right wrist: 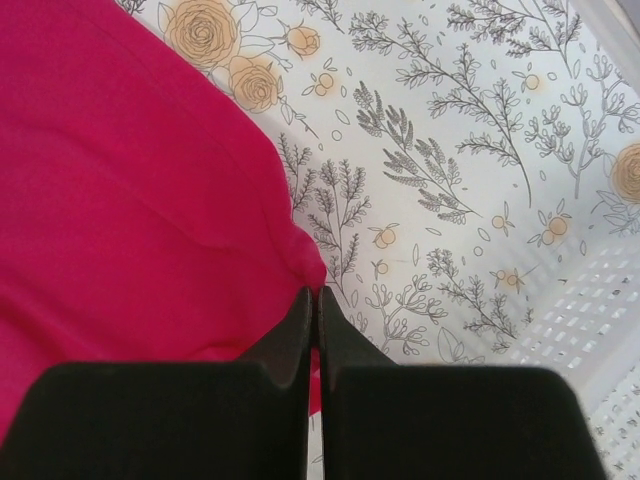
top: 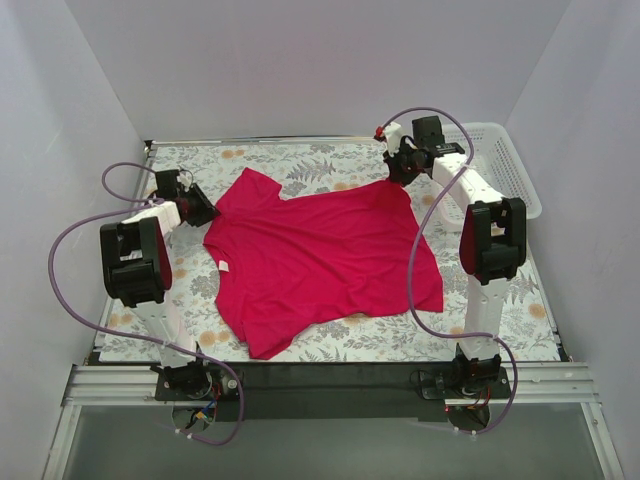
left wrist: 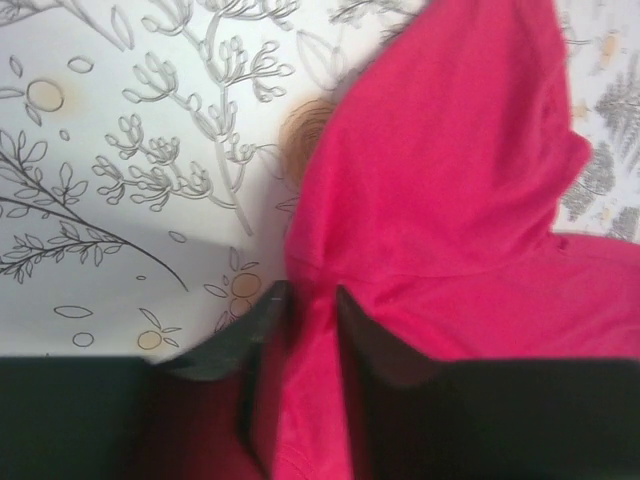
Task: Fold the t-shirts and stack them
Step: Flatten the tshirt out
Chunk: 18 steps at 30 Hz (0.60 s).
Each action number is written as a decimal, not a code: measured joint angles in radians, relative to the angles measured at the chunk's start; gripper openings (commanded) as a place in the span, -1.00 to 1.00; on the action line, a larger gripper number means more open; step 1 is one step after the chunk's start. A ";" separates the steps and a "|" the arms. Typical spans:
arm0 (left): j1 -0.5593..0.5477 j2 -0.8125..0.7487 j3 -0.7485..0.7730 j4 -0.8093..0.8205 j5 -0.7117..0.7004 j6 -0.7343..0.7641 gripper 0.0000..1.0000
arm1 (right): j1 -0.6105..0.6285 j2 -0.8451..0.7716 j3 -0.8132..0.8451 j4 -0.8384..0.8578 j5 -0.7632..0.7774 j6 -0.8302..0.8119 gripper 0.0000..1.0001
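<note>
Magenta wrinkled cloth t-shirt (top: pixel 320 255), floral-printed table (top: pixel 300 165)

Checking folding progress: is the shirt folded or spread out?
Spread out. The t-shirt lies flat on the table, sleeves and hem unfolded, slightly wrinkled. The left gripper is open and the right gripper pinches an edge.

Built as a white left arm (top: pixel 160 305) and a white right arm (top: pixel 482 300), both of blocky links, each with a bulky black housing (top: pixel 135 262) at the elbow and a black wrist unit. Wired with a lilac cable (top: pixel 58 255) looping loosely alongside each arm up from a black base (top: pixel 187 381), with small coloured wires at the left one. Tipped with matte black jaws, flat-faced, broad at the root and tapering to narrow ends.
</note>
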 measured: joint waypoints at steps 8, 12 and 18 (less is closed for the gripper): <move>0.016 -0.020 0.095 0.026 0.109 0.010 0.25 | 0.000 -0.002 -0.015 0.000 -0.040 0.020 -0.97; 0.010 0.066 0.245 0.053 0.169 0.012 0.34 | 0.000 -0.002 -0.021 0.001 -0.063 0.030 -0.97; -0.046 0.273 0.502 0.051 0.188 0.072 0.32 | 0.000 -0.002 -0.027 0.000 -0.098 0.048 -0.97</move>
